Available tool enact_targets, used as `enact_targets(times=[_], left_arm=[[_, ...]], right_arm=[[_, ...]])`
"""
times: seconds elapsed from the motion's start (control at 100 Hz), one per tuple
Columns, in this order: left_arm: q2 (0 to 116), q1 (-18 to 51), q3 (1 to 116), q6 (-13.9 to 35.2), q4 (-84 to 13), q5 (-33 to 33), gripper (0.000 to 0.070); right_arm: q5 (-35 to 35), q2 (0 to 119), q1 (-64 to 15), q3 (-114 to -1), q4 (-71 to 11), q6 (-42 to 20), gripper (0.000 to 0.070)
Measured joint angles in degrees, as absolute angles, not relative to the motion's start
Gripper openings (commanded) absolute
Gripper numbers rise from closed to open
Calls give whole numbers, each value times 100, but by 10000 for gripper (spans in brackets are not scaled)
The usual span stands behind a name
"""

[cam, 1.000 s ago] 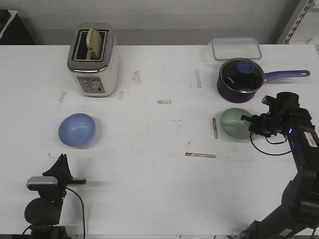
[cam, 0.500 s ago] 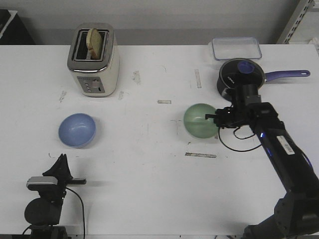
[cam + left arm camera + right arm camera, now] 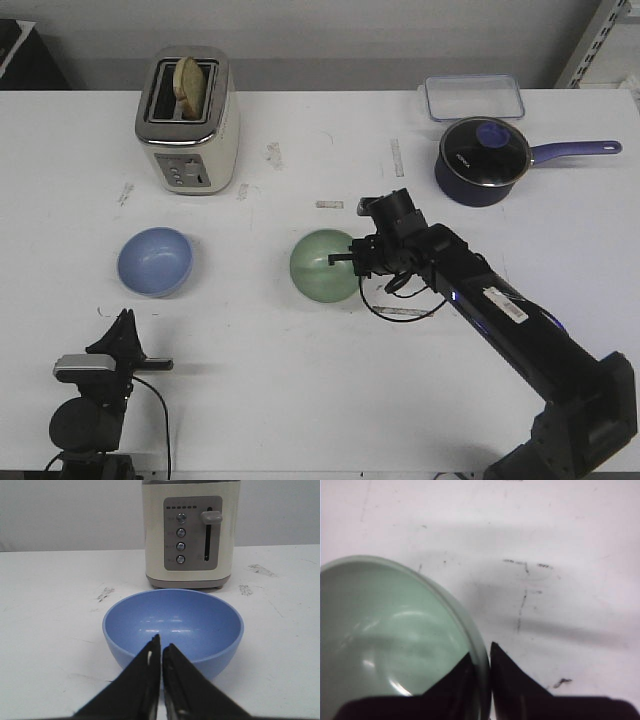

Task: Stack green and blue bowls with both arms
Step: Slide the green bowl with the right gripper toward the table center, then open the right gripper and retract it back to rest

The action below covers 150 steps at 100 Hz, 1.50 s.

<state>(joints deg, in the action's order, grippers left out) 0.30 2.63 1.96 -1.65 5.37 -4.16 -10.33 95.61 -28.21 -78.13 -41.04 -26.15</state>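
Note:
The pale green bowl (image 3: 322, 266) is over the middle of the table, to the right of the blue bowl (image 3: 155, 262). My right gripper (image 3: 349, 258) is shut on its right rim. In the right wrist view one finger is inside the green bowl (image 3: 390, 635) and one outside, and the gripper (image 3: 483, 655) pinches the rim. The blue bowl stands alone on the left. My left gripper (image 3: 124, 318) is near the front edge, short of it. In the left wrist view it (image 3: 161, 647) is shut and empty, pointing at the blue bowl (image 3: 175, 622).
A cream toaster (image 3: 187, 120) with bread in its slot stands behind the blue bowl and shows in the left wrist view (image 3: 190, 532). A dark navy saucepan (image 3: 482, 160) with a lid and a clear container (image 3: 473, 97) are at the back right.
My right arm has carried the green bowl leftward from the right side of the table to the middle. The left arm and the blue bowl have not moved.

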Motion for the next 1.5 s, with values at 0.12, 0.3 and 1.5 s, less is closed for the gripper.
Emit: enact_targets(times=[0.12,0.3,1.5], left_arm=[[30,263,196,-165,537,-416,1],[30,263,196,-165,537,-419,1],[30,263,196,-165,537,-419,1]], right_arm=[[-1017,9808,-2897,-7811,-4084,-2735,3],[-1033,9937,-2963,-7806,-3887,-2770,4],[-301,8458,-2248,-7437,-3201,-856,158]])
